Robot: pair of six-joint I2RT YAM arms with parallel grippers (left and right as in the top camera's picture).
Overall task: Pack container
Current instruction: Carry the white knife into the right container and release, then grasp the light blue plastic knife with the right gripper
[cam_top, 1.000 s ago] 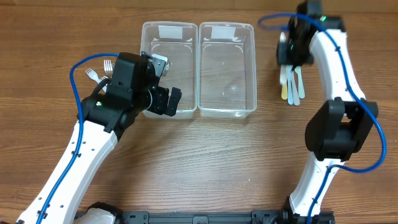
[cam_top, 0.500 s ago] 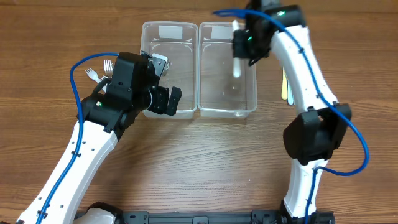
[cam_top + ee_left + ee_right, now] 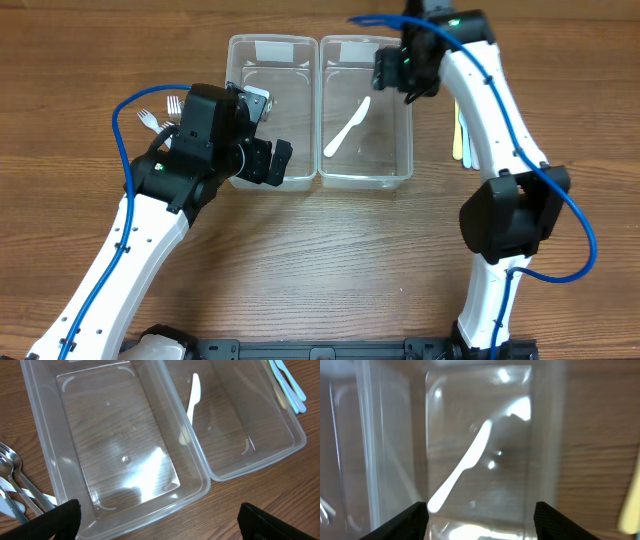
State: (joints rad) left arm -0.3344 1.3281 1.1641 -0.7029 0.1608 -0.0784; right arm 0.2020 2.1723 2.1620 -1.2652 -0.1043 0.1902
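Two clear plastic containers stand side by side. The left container is empty. A white plastic knife lies slantwise on the floor of the right container. My right gripper hovers over that container's far end, open, with nothing between its fingers. My left gripper stands wide open over the near rim of the left container, holding nothing.
Metal forks lie on the table left of the left container. Several pastel plastic knives lie right of the right container. Bare wooden table runs in front of both containers.
My right arm carried the white knife from the pile at the right to above the right container and opened. The knife now lies inside it. The left arm has not moved.
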